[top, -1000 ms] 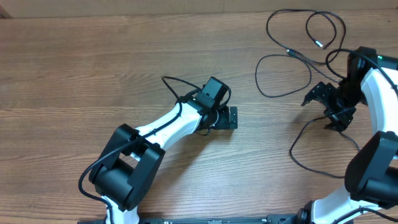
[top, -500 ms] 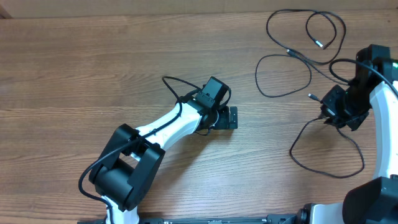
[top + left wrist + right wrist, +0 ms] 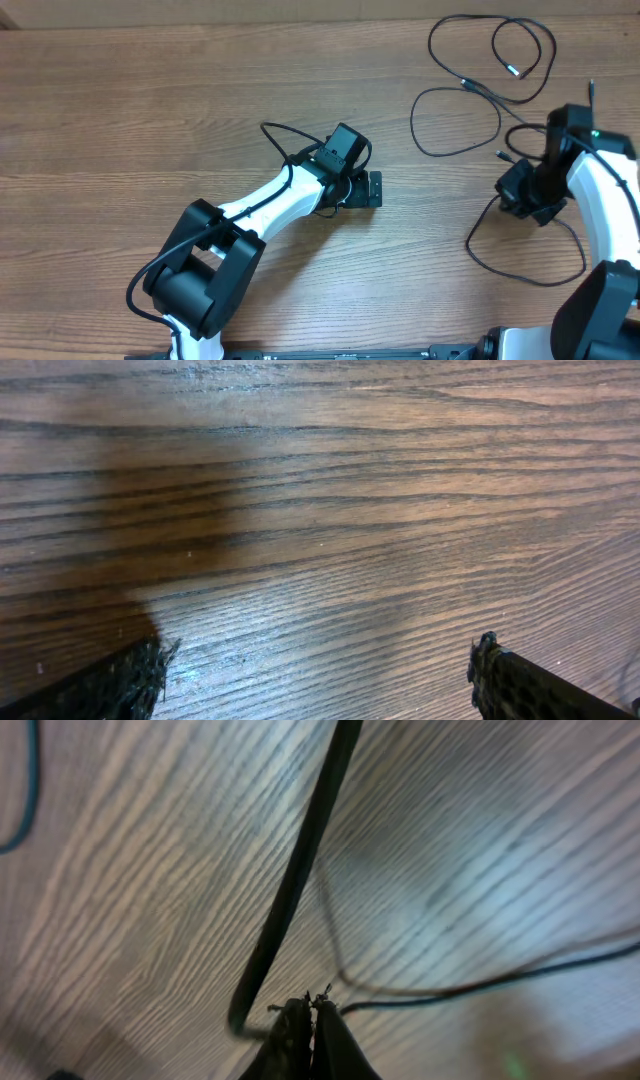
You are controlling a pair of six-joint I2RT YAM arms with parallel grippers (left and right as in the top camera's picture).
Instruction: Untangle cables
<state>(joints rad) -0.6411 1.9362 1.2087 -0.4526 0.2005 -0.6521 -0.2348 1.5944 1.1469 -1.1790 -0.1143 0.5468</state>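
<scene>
Thin black cables (image 3: 470, 92) lie in loose loops at the table's far right, with small metal plug tips among them. One more loop (image 3: 525, 272) trails toward the front edge. My right gripper (image 3: 517, 190) sits between these loops and is shut on a cable. In the right wrist view the cable (image 3: 300, 860) curves in at the closed tips of the right gripper (image 3: 310, 1008), and a thinner strand leaves to the right. My left gripper (image 3: 371, 188) rests open over bare wood at the table's middle. In the left wrist view nothing lies within the left gripper (image 3: 320, 678).
The wooden table (image 3: 150, 120) stretches bare to the left and centre. A thicker black wire (image 3: 285, 140) belonging to the left arm arcs beside its wrist. The right arm's white link (image 3: 600, 210) stands close to the table's right edge.
My right gripper has gone from open to shut on a cable and shifted slightly toward the front. A plug end now sticks up beside it. The left arm has not moved.
</scene>
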